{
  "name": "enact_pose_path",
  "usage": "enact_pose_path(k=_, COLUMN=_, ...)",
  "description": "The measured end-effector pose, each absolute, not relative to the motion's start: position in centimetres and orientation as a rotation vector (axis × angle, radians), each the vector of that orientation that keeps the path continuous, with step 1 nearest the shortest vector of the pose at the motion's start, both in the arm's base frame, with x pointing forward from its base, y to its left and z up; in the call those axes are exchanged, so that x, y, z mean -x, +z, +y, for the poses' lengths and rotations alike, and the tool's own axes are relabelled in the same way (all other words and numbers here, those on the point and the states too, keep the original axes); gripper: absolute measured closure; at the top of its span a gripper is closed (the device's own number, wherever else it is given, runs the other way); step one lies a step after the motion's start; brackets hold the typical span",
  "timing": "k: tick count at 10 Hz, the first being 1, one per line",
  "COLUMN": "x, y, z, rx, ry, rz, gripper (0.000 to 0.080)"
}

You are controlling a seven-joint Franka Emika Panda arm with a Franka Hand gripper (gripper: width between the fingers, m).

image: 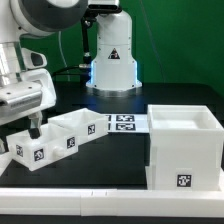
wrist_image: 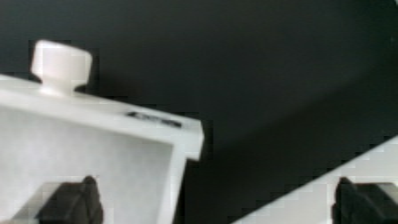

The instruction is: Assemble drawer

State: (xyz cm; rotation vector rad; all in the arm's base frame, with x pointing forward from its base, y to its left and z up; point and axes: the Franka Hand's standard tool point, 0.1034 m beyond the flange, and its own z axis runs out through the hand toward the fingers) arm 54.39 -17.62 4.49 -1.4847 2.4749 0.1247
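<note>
The drawer lies in three white tagged parts. Its large hollow casing (image: 185, 145) stands at the exterior view's right. Two box trays sit at the left, one near the front (image: 35, 152) and one behind it (image: 80, 128). My gripper (image: 32, 128) hangs low over the front tray. In the wrist view that tray (wrist_image: 98, 140) shows its knob (wrist_image: 63, 65). My gripper (wrist_image: 221, 205) is open. One finger (wrist_image: 71, 200) is over the tray's inside, the other (wrist_image: 370, 200) is outside it, and the tray's wall stands between them. Nothing is held.
The marker board (image: 125, 122) lies flat between the trays and the casing. A long white rail (image: 100, 200) runs along the table's front edge. The arm's white base (image: 112, 55) stands at the back. A white surface (wrist_image: 347, 180) shows by the outer finger.
</note>
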Motion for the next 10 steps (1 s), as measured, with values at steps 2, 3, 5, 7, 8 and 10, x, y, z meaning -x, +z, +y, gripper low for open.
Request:
enact_pose_path(k=2, x=-54.1, y=3.6, z=-17.1, rx=1.502, ry=0.125, rz=2.482, gripper=0.0151)
enact_pose_path(k=3, x=-54.0, y=3.1, z=-16.8, rx=1.510, ry=0.131, rz=2.485, gripper=0.0151)
enact_pose_path(k=5, x=-53.7, y=2.6, z=-16.6, rx=1.523, ry=0.139, rz=2.489, gripper=0.0151)
enact_pose_path(k=7, x=-53.8, y=2.3, z=-16.4, rx=1.550, ry=0.140, rz=2.483, gripper=0.0151)
enact_pose_path(k=8, x=-53.8, y=2.3, z=-16.5, rx=1.549, ry=0.140, rz=2.483, gripper=0.0151)
enact_pose_path(k=10, x=-53.8, y=2.3, z=-16.5, rx=1.549, ry=0.140, rz=2.484, gripper=0.0444)
